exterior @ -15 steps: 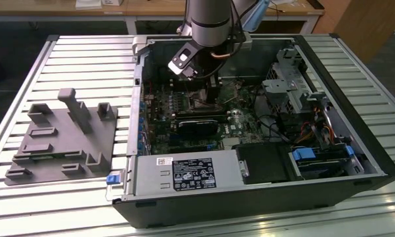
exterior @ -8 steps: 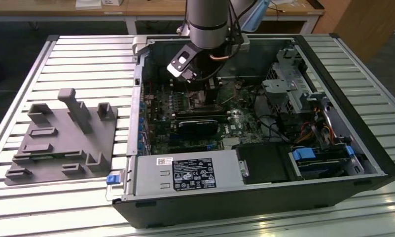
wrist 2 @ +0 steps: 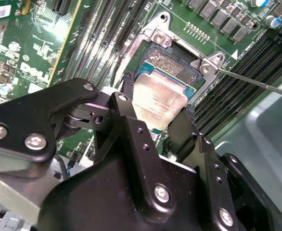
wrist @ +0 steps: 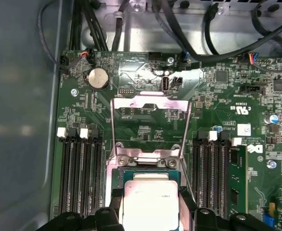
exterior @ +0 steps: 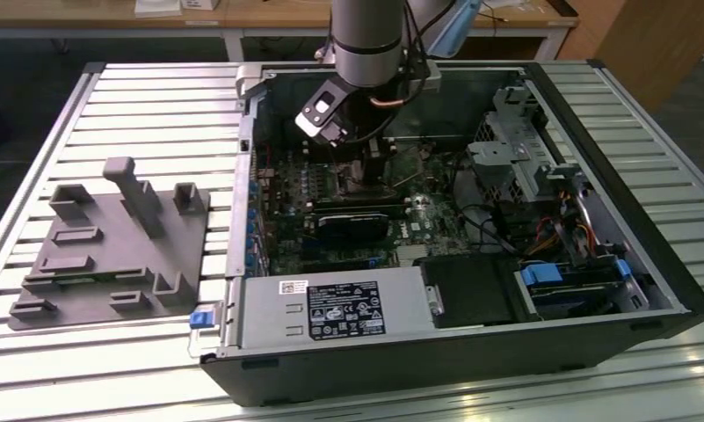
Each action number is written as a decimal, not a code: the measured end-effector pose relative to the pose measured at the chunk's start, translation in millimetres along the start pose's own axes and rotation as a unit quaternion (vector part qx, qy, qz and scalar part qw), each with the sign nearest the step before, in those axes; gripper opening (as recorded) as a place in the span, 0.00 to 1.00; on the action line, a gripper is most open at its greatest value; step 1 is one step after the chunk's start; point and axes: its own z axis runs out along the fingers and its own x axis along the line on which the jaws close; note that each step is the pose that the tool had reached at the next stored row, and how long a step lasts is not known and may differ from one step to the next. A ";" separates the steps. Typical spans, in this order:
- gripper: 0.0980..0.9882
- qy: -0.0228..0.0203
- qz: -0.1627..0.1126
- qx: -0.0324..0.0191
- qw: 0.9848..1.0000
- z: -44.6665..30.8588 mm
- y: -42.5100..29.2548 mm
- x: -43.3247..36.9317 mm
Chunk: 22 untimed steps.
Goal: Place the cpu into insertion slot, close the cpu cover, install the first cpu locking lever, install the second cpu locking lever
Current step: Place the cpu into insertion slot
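Under everything, a slatted metal surface (exterior: 129, 97) carries a black open computer case (exterior: 446, 360) lying on its side. A grey moulded fixture (exterior: 105, 255) lies at 9 o'clock of the case. From 12 o'clock the silver-grey robot arm (exterior: 369, 35) reaches down into the case, over the green circuit board (wrist: 213, 96).

We judge that the first step is in hand, the placing of the chip. The black gripper (wrist 2: 156, 103) is clenched on the small flat square cpu (wrist 2: 166, 94) with a silvery-grey metal top. Its two black fingers (wrist 2: 131, 118) press on two opposite edges. The cpu is directly over the square dark insertion slot (wrist: 148, 172) with a metal rim, and hides most of it. Whether it already touches the slot, we cannot tell. The thin square silver cpu cover (wrist: 150, 102) stands open on the side of the slot away from the gripper, so the second step is not yet done.

The cpu lies flat, with its metal top toward the wrist cameras. Being square, it has no real long axis. In the first wrist view its edges run about parallel to the rim of the slot. To complete this step, in our judgement, the cpu must be kept level and its corners matched to the slot before any release, because a tilted chip could harm the contacts.
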 end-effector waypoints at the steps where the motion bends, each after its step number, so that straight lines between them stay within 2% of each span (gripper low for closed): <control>1: 0.49 0.000 0.000 0.000 1.000 0.8 -0.7 0.3; 10: 0.49 -0.001 0.007 0.000 1.000 9.5 -3.5 0.5; 22: 0.49 -0.003 0.033 0.000 0.999 16.3 -7.0 0.5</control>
